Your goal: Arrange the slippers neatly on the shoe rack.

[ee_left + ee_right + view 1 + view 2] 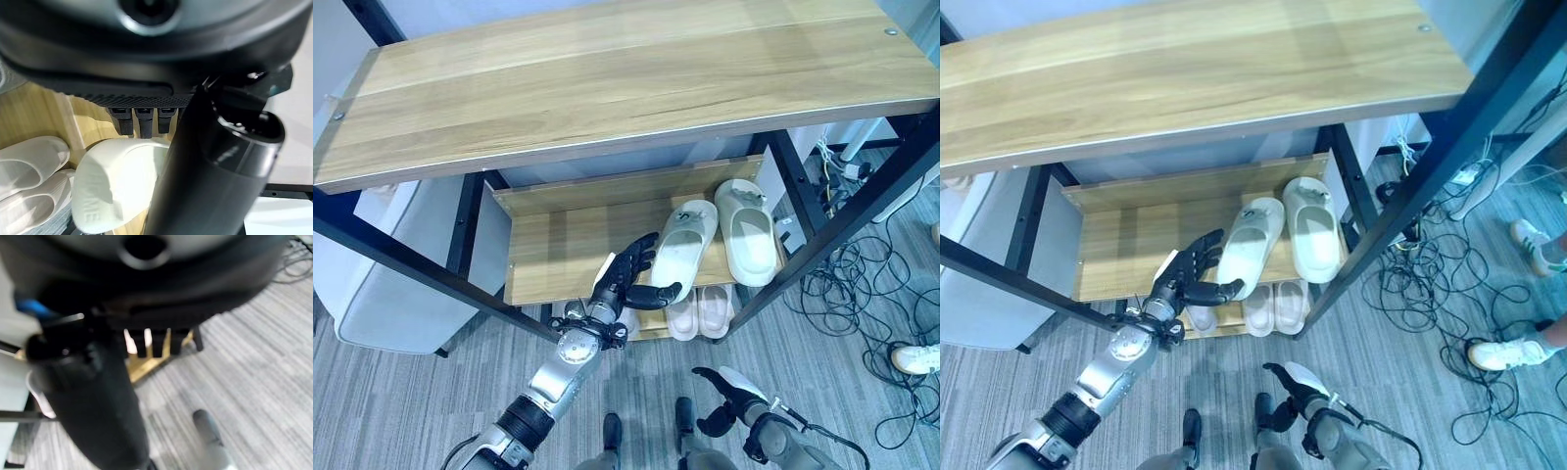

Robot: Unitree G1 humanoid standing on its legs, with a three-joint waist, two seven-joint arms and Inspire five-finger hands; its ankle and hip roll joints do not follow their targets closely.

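We see a shoe rack (607, 88) with a wide wooden top shelf and a lower wooden shelf (558, 245) framed in black metal. On that lower shelf, toward its right end, lie two cream slippers. The left slipper (685, 250) is tilted, its near end hanging over the shelf's near edge; the right slipper (747, 230) lies just beside it, straighter. Below them, on a still lower level, a pair of pale pink slippers (698, 311) sits side by side.

Our left hand (628, 277) reaches up to the near end of the left slipper. Its fingers (641, 253) lie fairly straight against the slipper's left side and its thumb stretches out over the heel, so the hand is spread wide and touching rather than clamped round it. Our right hand (720, 395) hangs low over the grey carpet (411, 411), well apart from the rack, fingers loosely relaxed and holding nothing.

To the right, black cables (862, 284) tangle on the floor, and a person's white shoe (1496, 354) shows there.
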